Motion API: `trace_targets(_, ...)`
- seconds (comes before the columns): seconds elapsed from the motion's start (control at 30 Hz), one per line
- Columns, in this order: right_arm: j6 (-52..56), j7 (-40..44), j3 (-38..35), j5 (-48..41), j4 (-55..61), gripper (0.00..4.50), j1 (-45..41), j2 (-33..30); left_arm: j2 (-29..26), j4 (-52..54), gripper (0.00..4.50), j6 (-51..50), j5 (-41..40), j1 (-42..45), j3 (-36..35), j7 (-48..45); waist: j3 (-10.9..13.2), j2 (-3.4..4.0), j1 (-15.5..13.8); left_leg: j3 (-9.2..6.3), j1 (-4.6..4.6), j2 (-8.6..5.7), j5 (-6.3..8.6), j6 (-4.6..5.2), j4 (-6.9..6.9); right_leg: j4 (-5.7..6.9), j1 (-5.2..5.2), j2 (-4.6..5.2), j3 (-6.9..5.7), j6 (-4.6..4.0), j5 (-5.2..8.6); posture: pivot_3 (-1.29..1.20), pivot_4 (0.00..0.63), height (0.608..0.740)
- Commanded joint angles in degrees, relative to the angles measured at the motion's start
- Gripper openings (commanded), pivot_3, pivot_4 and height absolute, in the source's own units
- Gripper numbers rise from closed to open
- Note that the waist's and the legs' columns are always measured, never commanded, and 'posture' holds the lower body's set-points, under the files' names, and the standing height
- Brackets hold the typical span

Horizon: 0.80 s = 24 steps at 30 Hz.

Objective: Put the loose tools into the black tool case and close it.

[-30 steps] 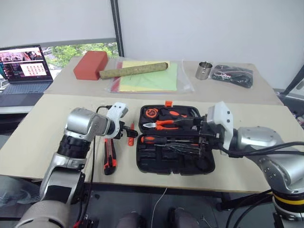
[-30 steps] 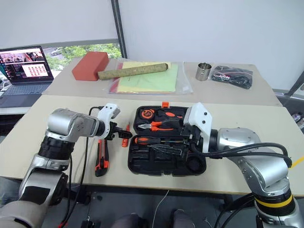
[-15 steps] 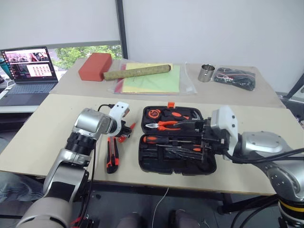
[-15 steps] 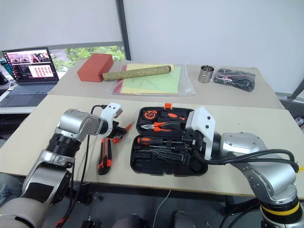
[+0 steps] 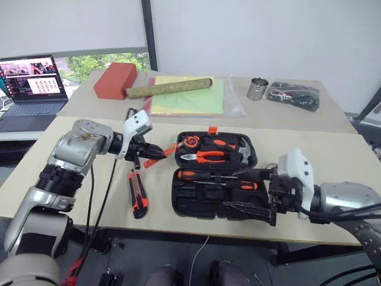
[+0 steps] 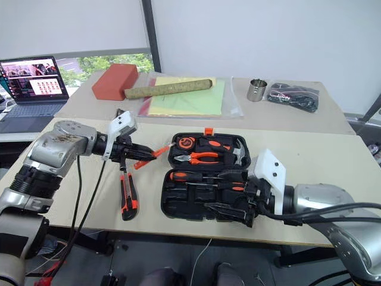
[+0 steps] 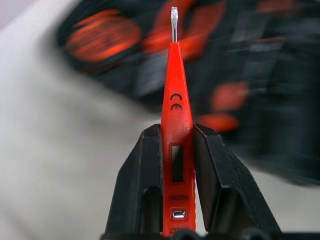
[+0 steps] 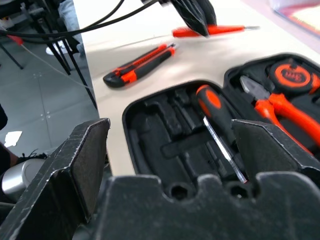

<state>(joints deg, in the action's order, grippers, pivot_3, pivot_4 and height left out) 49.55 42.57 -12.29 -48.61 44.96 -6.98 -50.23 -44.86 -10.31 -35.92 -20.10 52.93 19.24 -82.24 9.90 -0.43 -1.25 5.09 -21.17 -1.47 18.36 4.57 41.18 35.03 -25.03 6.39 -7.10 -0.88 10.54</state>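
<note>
**Tester pinched in your left gripper, case lying open**

Your left gripper [image 7: 177,170] clamps the orange tester [image 7: 176,125] between both fingers, tip aimed toward the black tool case [image 5: 196,205], above the table [image 5: 333,155]. Your right gripper [image 8: 175,165] stands spread wide and empty at the case's near edge. The utility knife [image 5: 137,193] lies loose on the table, left of the open case.

Left gripper [image 5: 156,151] has closed on the orange tester [image 7: 176,145], lifted it off the worktop [image 5: 71,173] and swung its tip toward the black tool case [image 5: 196,205], while right gripper [image 6: 229,210] pulled back to the case's near edge.
</note>
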Motion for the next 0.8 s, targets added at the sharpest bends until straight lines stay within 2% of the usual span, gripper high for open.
trace_targets(0.03,-0.6,-1.9,-2.7,-1.3,3.1,4.50,1.7,-0.3,3.0,0.7,0.42,5.4,3.3,3.7,5.2,-6.6,0.0,0.00,0.0,0.02,0.00,-0.02,0.00,0.00,0.00,0.00,0.01,-0.02,0.01,0.03,-0.01,0.00,0.150,0.740)
trace_targets(0.23,-0.2,-5.9,-3.8,-2.5,5.2,4.50,3.8,0.4,10.6,-5.1,0.42,3.8,10.5,8.2,13.0,-7.4,0.0,-0.04,-0.2,0.04,-0.03,0.00,-0.07,0.14,0.14,0.00,0.06,-0.11,0.11,0.51,0.22,0.00,0.150,0.740)
trace_targets(0.43,-0.5,-9.1,-4.2,-3.4,6.6,4.50,5.5,0.4,16.4,-11.2,0.42,1.9,15.9,9.8,15.4,-3.2,0.0,-0.06,0.0,0.02,-0.07,0.13,-0.06,0.25,0.13,0.02,-0.03,-0.17,0.17,0.49,0.21,0.00,0.150,0.740)
trace_targets(0.8,-1.2,-12.5,-3.9,-4.2,7.0,4.50,5.8,0.4,19.8,-11.8,0.42,-0.1,18.9,9.0,17.1,-4.0,0.0,-0.06,-0.5,-0.04,-0.38,0.18,0.17,0.75,0.52,0.06,-0.13,-0.01,0.12,0.32,0.08,0.00,0.150,0.740)
